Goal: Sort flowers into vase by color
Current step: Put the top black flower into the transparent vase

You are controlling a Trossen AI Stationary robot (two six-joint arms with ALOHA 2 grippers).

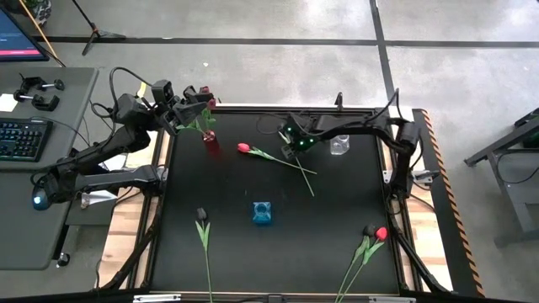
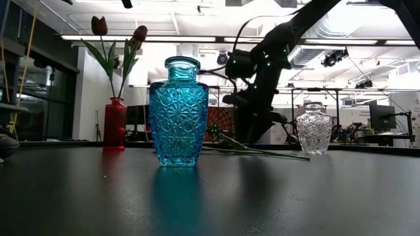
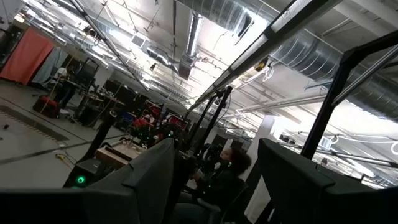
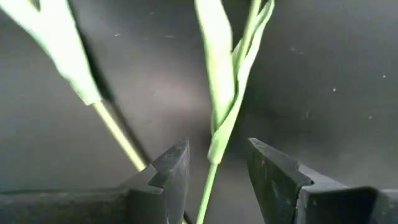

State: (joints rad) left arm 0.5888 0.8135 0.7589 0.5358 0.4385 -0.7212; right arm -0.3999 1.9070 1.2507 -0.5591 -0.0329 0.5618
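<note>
I've got the right gripper (image 1: 294, 147) down low over the back half of the black worktop (image 1: 337, 244), just beside the clear glass vase (image 1: 339, 146), and in the right wrist view its fingers (image 4: 171, 171) stand spread apart with a thin green stem (image 4: 214, 146) running up between them, not yet pinched as far as I can see. A second stem (image 4: 112, 127) lies just to one side of that one on the dark surface. From above, the flower under the gripper has its head hidden, and beside it is the red tulip (image 1: 244, 148) lying flat, head toward the red vase (image 1: 210, 143), its stem crossing another stem under the gripper. The left gripper (image 1: 205, 105) hangs up above the red vase at the back left corner, and its fingers (image 3: 149, 180) are spread wide in its wrist view, holding nothing, looking out into the room, where a person sits at a desk. The red vase already holds dark maroon tulips (image 2: 100, 26), upright with leaves fanning out, plain in the low view. The blue cut-glass vase (image 1: 263, 213) stands near the middle of the worktop with nothing in it that I can see. Toward the front, a near-black tulip (image 1: 201, 215) lies alone on the left side, and on the right a bright red head (image 1: 381, 234) and a dark head (image 1: 369, 229) lie touching, stems trailing to the front edge. Beyond the left arm there's a side desk with a keyboard (image 1: 21, 139).
</note>
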